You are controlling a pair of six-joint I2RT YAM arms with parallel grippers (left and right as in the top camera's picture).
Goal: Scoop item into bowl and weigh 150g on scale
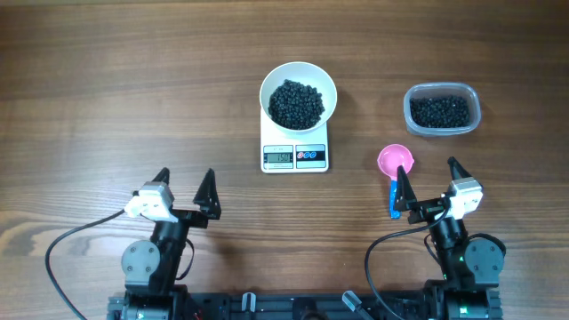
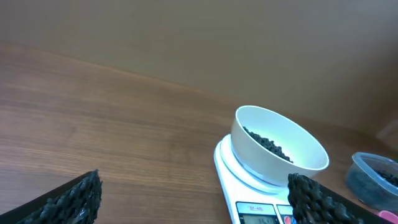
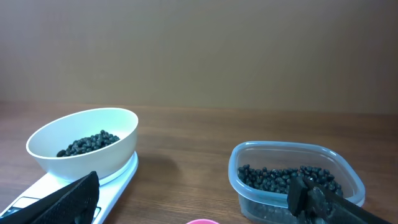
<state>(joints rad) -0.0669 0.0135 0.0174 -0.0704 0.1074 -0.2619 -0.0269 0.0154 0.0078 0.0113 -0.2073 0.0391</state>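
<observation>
1. pellets heap in the white bowl, which sits on the scale, mid-table.
2. clear tub (more pellets inside) far right; pink scoop nearer.
3. left gripper and right gripper: near edge, jaws apart, empty.

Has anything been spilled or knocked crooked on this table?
Nothing stands out. The bowl sits squarely on the scale, the black pellets are inside it and inside the clear tub, with no strays visible around them. The pink scoop lies flat nearby.
</observation>
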